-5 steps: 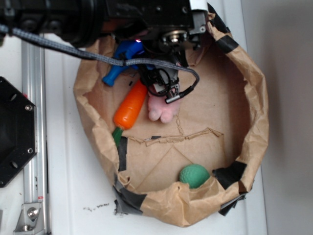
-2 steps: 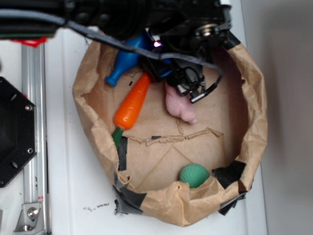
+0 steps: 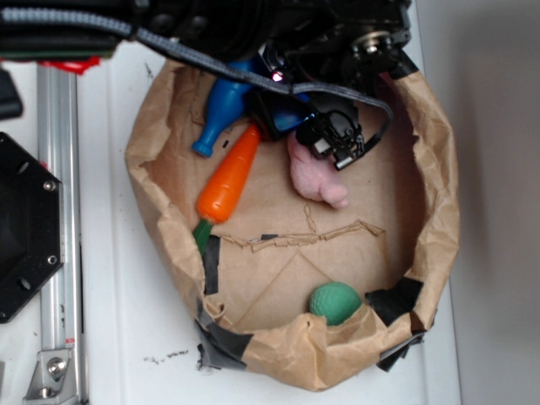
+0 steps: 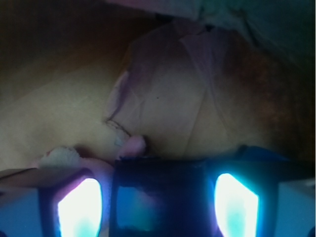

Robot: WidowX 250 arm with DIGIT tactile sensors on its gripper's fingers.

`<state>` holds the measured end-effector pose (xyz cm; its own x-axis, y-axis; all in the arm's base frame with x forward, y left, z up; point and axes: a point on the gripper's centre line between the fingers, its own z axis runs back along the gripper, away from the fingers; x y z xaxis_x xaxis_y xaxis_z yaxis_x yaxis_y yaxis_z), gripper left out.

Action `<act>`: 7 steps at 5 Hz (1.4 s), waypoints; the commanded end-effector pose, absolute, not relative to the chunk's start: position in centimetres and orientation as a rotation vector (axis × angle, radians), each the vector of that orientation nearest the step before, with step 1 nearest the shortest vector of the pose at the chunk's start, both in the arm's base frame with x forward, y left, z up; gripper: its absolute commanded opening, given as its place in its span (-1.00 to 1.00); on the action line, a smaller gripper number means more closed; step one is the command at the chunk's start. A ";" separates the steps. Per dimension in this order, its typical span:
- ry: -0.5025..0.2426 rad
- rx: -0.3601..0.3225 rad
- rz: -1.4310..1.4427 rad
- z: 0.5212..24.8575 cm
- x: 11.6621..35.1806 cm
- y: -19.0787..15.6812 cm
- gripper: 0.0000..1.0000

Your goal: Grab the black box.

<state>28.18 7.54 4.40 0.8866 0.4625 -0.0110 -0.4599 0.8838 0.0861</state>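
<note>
The black box (image 4: 158, 197) sits between the gripper's (image 4: 158, 202) two glowing fingers (image 4: 79, 207) in the wrist view, its hollow inside facing the camera and its walls meeting the fingers on both sides, so the gripper is closed on it. In the exterior view the gripper (image 3: 337, 142) hangs over the far part of the paper bag (image 3: 439, 211), touching the pink bunny (image 3: 314, 177), with a carrot (image 3: 229, 175) and a blue toy (image 3: 221, 114) to the left and a green ball (image 3: 335, 302) near the front rim.

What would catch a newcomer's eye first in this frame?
Probably the brown paper bag rolled down into a bowl, with the bright orange carrot lying left of centre and the pink bunny beside it. The robot's hand hangs over the bunny at the top, and the wrist view shows the black box between its glowing fingers.
</note>
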 end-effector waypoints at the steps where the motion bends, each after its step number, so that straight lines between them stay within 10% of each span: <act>1: -0.019 0.077 0.461 5.8 27.9 7.6 -1.00; 4: -0.065 0.054 0.410 8.5 25.3 6.6 -1.00; 5: -0.070 0.032 0.394 9.1 25.1 6.4 1.00; 7: -0.054 0.073 0.389 7.8 24.8 6.5 1.00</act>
<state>24.52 5.79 6.96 0.9260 0.3759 0.0360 -0.3775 0.9235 0.0680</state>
